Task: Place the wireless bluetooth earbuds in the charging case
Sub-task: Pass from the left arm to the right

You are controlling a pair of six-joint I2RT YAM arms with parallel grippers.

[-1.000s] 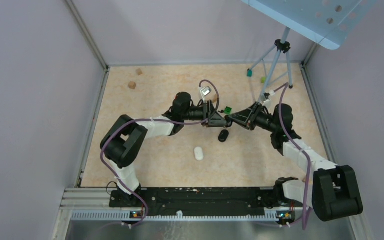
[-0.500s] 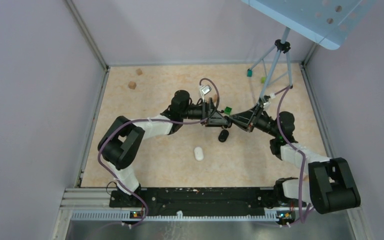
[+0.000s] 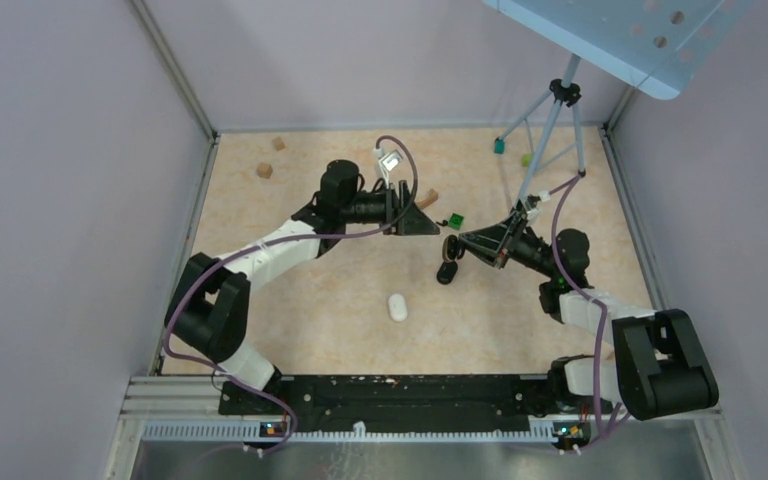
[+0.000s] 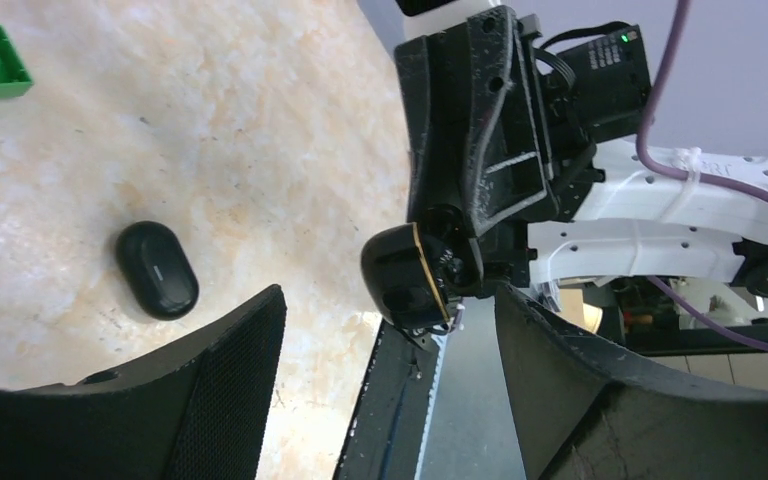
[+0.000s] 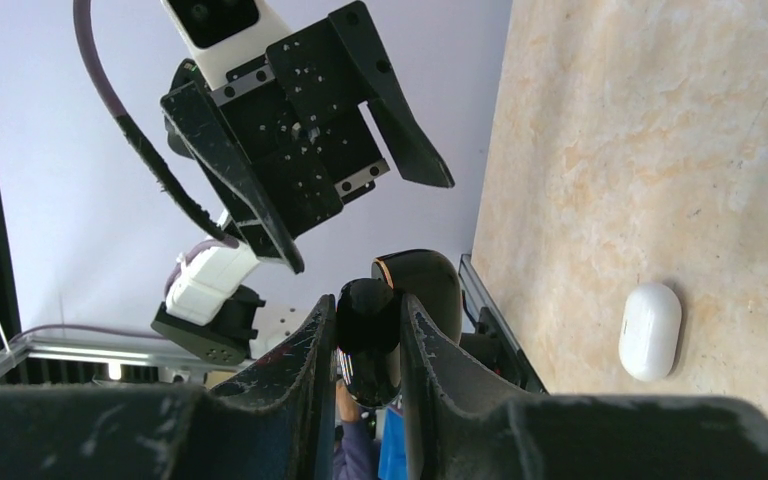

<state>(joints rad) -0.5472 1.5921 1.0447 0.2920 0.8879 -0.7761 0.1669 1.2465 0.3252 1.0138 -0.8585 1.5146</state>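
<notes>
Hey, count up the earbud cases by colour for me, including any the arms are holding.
Black: 2, the loose case and the held case in the right gripper
White: 1, the white case
Total: 3

Enclosure seen from above: a beige, marbled desk (image 3: 290,290) bounded by plain lavender walls (image 3: 60,200) on three sides. A grey tripod (image 3: 564,93) stands at the far right corner beneath a perforated pale-blue panel (image 3: 610,30); lighting even.
</notes>
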